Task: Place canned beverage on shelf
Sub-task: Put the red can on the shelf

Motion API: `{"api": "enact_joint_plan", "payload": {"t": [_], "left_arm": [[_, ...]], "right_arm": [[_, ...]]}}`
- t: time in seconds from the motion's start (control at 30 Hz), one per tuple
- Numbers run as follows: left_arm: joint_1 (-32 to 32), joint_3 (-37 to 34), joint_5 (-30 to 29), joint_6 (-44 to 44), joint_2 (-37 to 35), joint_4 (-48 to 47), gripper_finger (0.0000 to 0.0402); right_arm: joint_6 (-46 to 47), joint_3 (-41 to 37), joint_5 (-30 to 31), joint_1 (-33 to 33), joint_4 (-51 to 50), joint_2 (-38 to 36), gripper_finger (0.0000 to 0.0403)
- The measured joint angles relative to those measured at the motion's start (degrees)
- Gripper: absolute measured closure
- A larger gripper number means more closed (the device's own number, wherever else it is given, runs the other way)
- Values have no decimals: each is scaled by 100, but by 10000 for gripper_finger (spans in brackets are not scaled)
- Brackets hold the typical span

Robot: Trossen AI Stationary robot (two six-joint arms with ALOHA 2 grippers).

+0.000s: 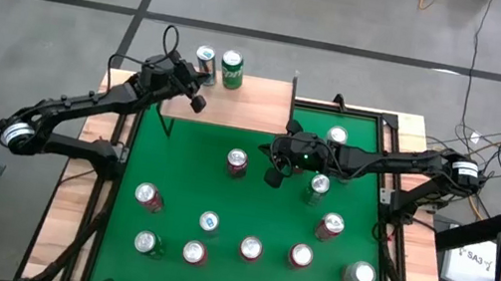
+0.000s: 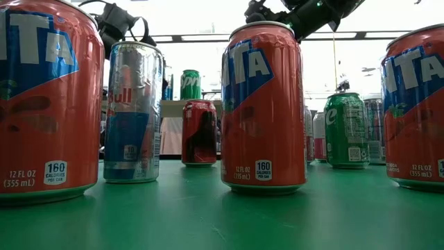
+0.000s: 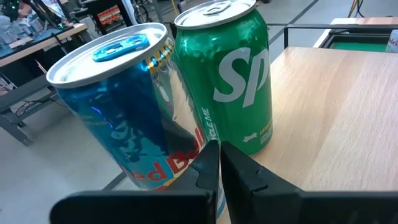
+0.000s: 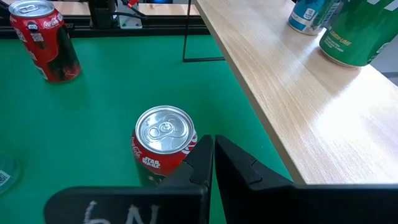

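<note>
The shelf (image 1: 257, 101), a light-wood board on thin black legs, stands at the green table's far left. Two cans stand upright at its far left corner: a blue-and-silver Red Bull can (image 3: 118, 106) and a green Sprite can (image 3: 230, 81). My left gripper (image 3: 216, 155) is shut, with its tips low in front of the gap between these two cans. My right gripper (image 4: 210, 152) is shut and empty. It hangs high above the table beside the shelf's near edge, over a red Coca-Cola can (image 4: 163, 142) standing on the green top. My left gripper points its shut fingertips (image 3: 208, 163), slanting slightly down, at the lower walls of the Red Bull can and the Sprite can where they meet. I cannot tell whether the tips touch either can. Both cans stand on the shelf board.
Several more cans stand scattered over the green table (image 1: 186, 166), mostly along its near half, such as one at the near right (image 1: 359, 274) and a green one (image 1: 318, 185) under the right arm. A black frame edges the table. Large orange cans (image 2: 263, 104) fill the low view's foreground.
</note>
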Motion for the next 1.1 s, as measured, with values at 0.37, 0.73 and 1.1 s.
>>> {"api": "enact_joint_plan", "payload": {"t": [0.37, 0.73, 1.1], "left_arm": [[0, 0, 2, -121, 0, 249, 402], [0, 0, 2, -246, 0, 519, 402], [0, 0, 2, -294, 0, 558, 402]], "right_arm": [[11, 0, 0, -2, 0, 2, 394], [2, 0, 0, -2, -2, 2, 394], [0, 0, 2, 0, -2, 2, 394]]}}
